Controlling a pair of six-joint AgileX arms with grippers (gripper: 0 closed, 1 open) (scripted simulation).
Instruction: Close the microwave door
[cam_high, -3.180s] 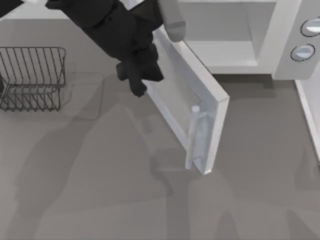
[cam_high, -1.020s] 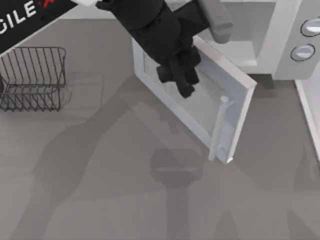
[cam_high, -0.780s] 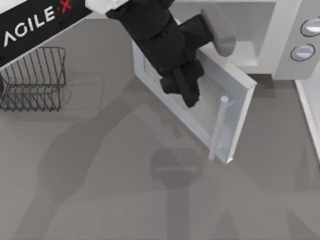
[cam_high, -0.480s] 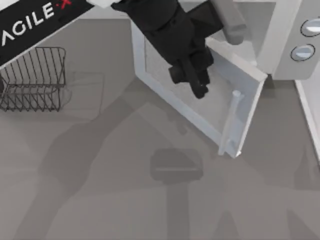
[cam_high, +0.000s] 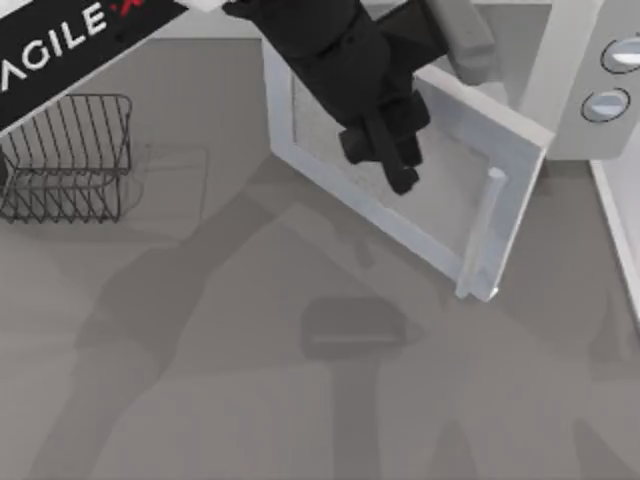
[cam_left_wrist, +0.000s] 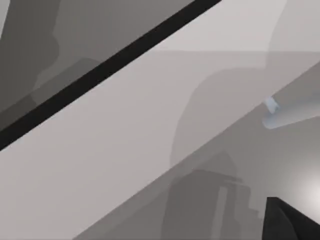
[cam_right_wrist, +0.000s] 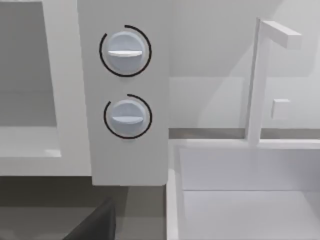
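The left gripper (cam_high: 398, 168) pressed against the outer face of the door (cam_high: 440, 215), on the pane between hinge and handle (cam_high: 478, 235); whether its fingers were spread or together I cannot tell. The door stood partly open, hinged behind the gripper, its free handle edge swung out beyond the fingertips and well short of the knob panel (cam_high: 600, 80). By my judgement the close was roughly halfway: the remaining swing and the seating were left. The right arm sat parked facing the knobs.

White lettering "AGILE" read on left arm's black link (cam_high: 70, 35), behind fingers; red mark following, possibly "X", cut off.
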